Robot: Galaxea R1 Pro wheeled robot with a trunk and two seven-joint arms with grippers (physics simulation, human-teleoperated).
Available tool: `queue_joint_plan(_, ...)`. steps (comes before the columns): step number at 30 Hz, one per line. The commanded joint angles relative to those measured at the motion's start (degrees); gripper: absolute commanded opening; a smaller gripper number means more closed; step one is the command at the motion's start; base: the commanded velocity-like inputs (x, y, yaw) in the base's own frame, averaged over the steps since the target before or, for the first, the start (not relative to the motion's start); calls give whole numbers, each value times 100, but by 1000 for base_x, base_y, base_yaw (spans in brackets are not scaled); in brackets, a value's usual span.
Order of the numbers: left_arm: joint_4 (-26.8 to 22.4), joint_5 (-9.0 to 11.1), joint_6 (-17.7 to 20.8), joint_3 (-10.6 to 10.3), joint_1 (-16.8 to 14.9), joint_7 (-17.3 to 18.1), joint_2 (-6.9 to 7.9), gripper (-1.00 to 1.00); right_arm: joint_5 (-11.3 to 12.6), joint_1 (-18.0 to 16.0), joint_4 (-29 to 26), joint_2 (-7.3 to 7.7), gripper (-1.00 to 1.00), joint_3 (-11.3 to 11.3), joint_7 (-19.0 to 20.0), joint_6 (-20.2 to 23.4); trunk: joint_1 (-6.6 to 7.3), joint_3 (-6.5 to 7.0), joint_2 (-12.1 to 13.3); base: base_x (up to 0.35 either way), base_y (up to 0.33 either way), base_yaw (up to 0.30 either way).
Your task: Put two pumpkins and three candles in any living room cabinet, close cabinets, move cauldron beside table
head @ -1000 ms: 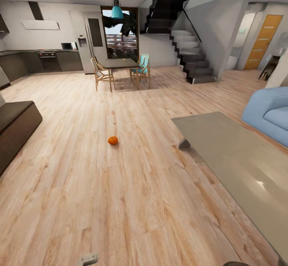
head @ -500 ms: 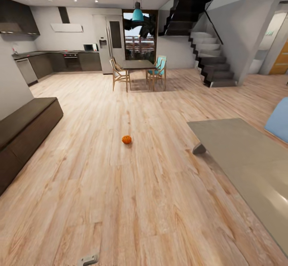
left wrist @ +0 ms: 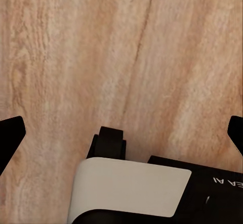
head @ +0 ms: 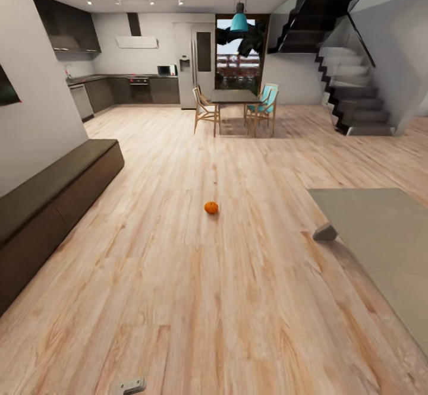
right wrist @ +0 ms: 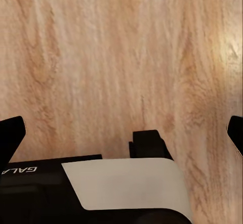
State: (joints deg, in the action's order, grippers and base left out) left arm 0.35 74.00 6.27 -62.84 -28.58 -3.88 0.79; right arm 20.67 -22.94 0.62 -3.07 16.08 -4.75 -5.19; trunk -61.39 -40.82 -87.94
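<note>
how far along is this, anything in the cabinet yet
Nothing looks done. One pumpkin lies on the bare wood floor, apart from the closed cabinet and the table. Both grippers, left gripper and right gripper, are open and empty over the floor. Left: that pumpkin, plus the other pumpkin, candles and cauldron.

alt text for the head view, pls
One small orange pumpkin sits alone on the wood floor mid-room. A long dark cabinet runs along the left wall, a pale grey table at right, kitchen and stairs behind.

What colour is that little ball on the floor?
Bright orange: it is a pumpkin, best seen in the head view.
</note>
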Motion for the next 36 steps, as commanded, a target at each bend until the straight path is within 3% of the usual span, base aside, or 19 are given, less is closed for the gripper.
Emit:
queue_joint_plan(1, 0, 0, -1, 0, 0, 0, 0, 100, -1, 0, 0, 0, 100, 0, 0, 0, 0, 0, 0, 273, 69, 288)
queue_joint_plan(17, 4, 0, -2, 0, 8, 1, 8, 100, -1, 0, -2, 0, 100, 0, 23, 6, 0, 0, 0, 303, 86, 275)
queue_joint_plan(36, 11, 0, 4, 0, 19, 1, 18, 100, -20, 0, -17, 9, 100, 27, 42, 4, 0, 0, 0, 320, 25, 17)
